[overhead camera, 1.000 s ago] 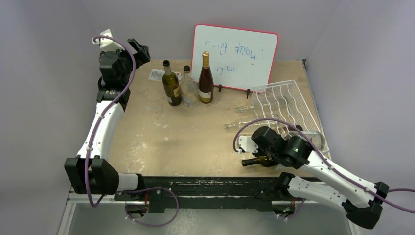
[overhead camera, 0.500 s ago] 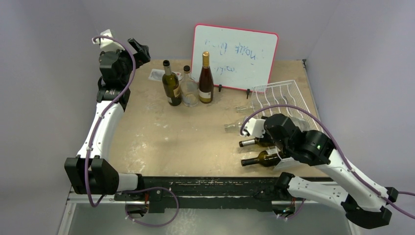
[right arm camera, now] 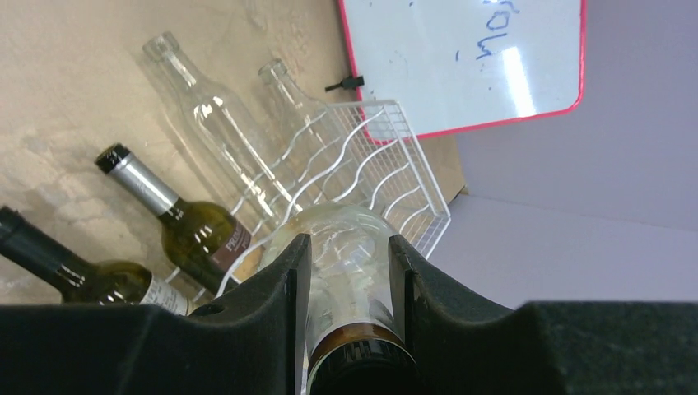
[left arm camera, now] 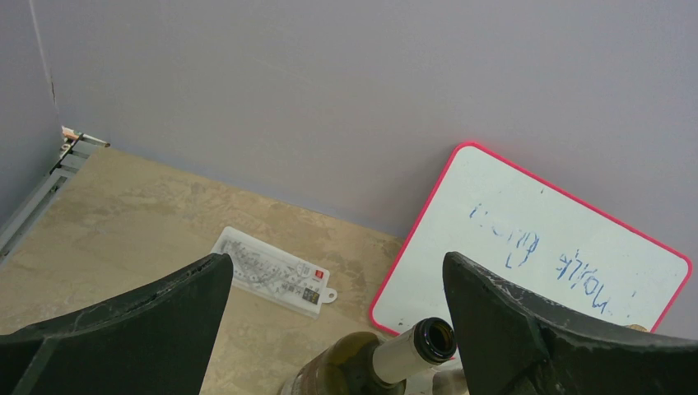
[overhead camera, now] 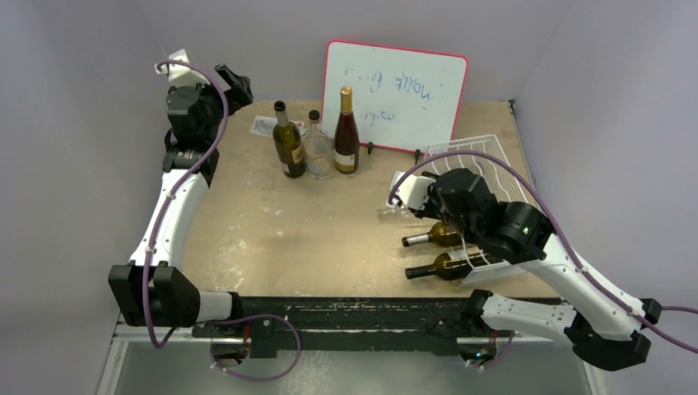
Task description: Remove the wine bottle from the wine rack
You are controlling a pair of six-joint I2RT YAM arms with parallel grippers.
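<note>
Right arm: I see the right fingers (right arm camera: 272, 304) closed on the wine bottle (right arm camera: 342, 239), one finger touching each side of its clear glass. The end nearest the wrist camera is dark brown. The bottle's other end points out over the wavy rows of the rack (overhead camera: 486, 156), which sits along the right edge of the surface (overhead camera: 247, 222). I cannot tell whether the bottle rests on the wires or hangs clear of them. From above, the arm hides it.

Rack: two dark bottles (right arm camera: 202, 234) lie at its near end and two clear bottles (right arm camera: 214, 123) lie farther back. All their necks point toward the left edge.

Left arm: the left fingers (left arm camera: 123, 329) stand wide apart, holding nothing, raised over the far-left corner.

Far edge: three upright bottles (overhead camera: 318, 152) stand just beside a whiteboard (overhead camera: 395, 95).
</note>
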